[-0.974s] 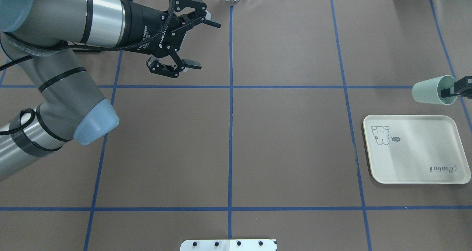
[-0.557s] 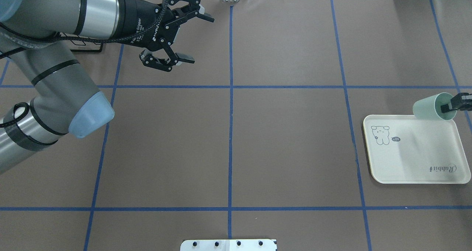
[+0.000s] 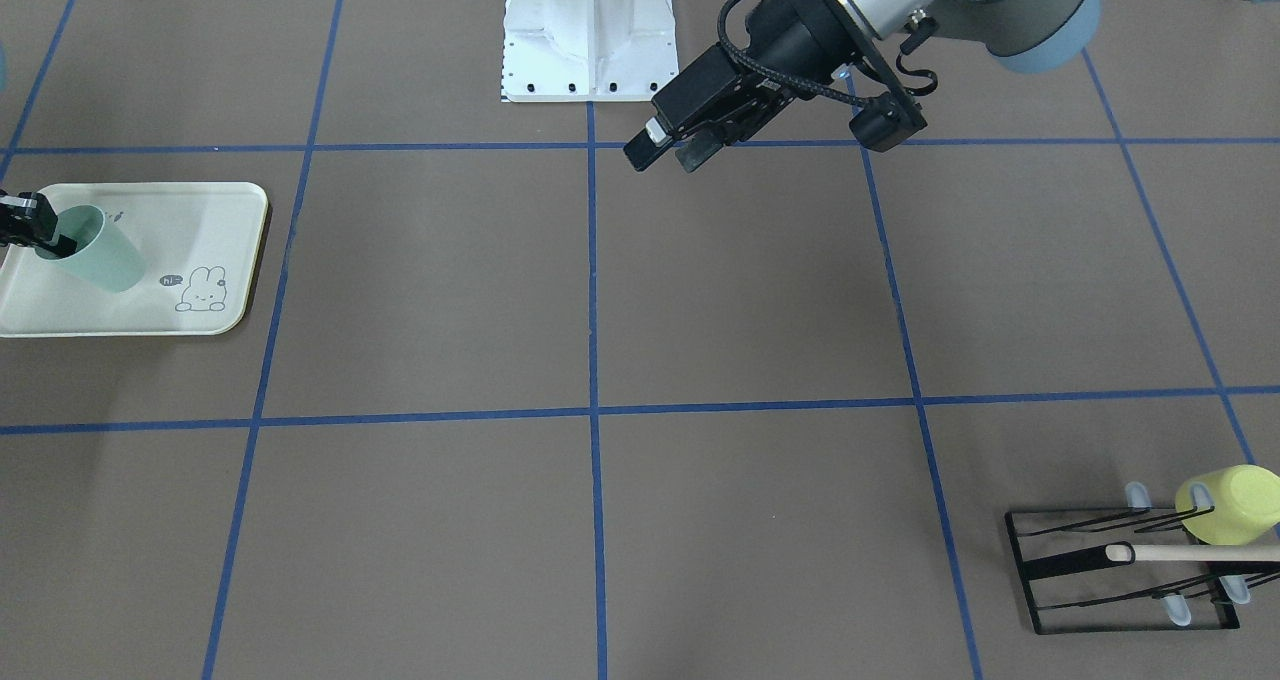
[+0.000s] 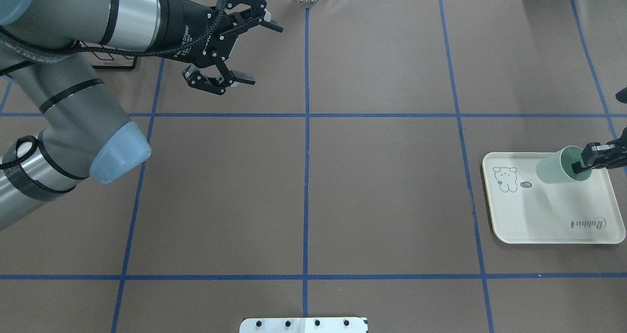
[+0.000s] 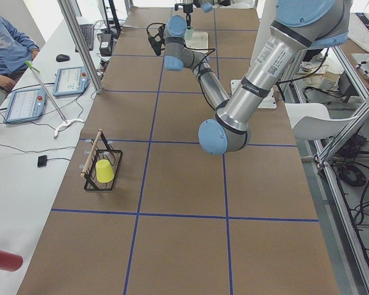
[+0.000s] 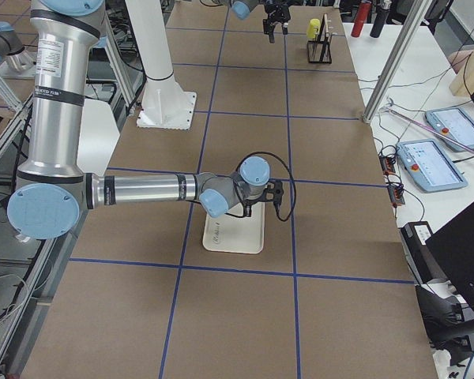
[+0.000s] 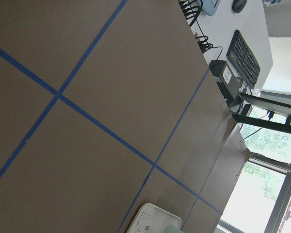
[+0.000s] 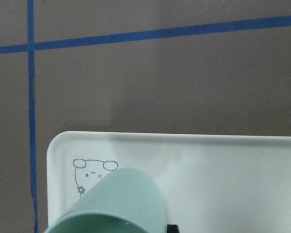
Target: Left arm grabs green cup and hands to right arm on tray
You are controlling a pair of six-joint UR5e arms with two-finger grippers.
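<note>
Green cup [image 4: 556,170]: tilted, over the tray [image 4: 548,225] near its far edge, rim pinched by right gripper [image 4: 580,165]. Left gripper [image 4: 262,55]: fingers spread wide, empty.

Overhead looks forward down my desk [image 4: 382,201]; front camera faces me; both, plus right wrist close-up, share the tray [image 4: 548,225].

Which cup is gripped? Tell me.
The green cup, rim pinched by the right gripper over the tray; the yellow cup sits on the rack.

I see the green cup [image 4: 551,170] pale mint, the tray [image 4: 548,218] cream with a grey bunny drawing [image 4: 505,178], the table [image 4: 382,191] brown, blue-gridded.
</note>
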